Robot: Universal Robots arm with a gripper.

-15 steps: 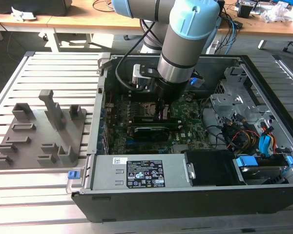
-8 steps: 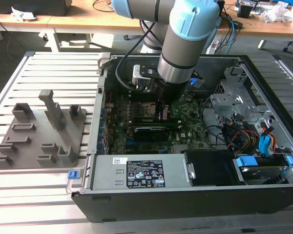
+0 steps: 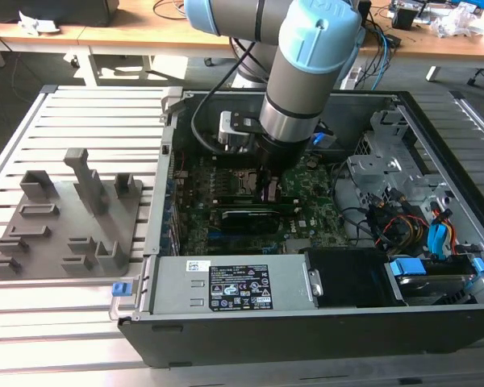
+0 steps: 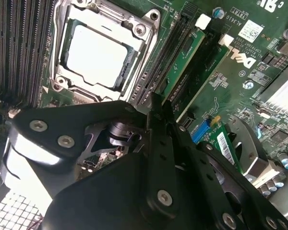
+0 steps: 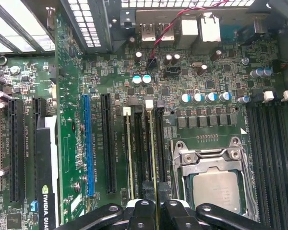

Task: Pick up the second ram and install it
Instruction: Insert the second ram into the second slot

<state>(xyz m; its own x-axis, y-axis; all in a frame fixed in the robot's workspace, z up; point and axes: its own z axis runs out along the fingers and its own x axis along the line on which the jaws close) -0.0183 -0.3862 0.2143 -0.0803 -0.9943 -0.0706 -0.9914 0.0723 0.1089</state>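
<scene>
The second ram (image 5: 152,153) stands edge-up in a memory slot of the motherboard (image 5: 192,76), beside the CPU socket (image 5: 216,189). It appears as a green stick (image 4: 183,60) in the second wrist view. My gripper (image 5: 156,210) is shut on it near its middle, one black finger on each side of the stick. In the second wrist view the gripper (image 4: 159,103) meets the stick next to the socket. Another ram stick (image 5: 129,158) sits in the slot one over, farther from the socket. In the exterior view the gripper (image 3: 270,192) is down inside the open computer case.
A grey holder tray (image 3: 64,218) lies on the slatted table at the exterior view's left. Inside the case are a black graphics card (image 3: 242,216), a power supply (image 3: 226,286) along the near wall, and drive bays with cables (image 3: 411,218) at the right.
</scene>
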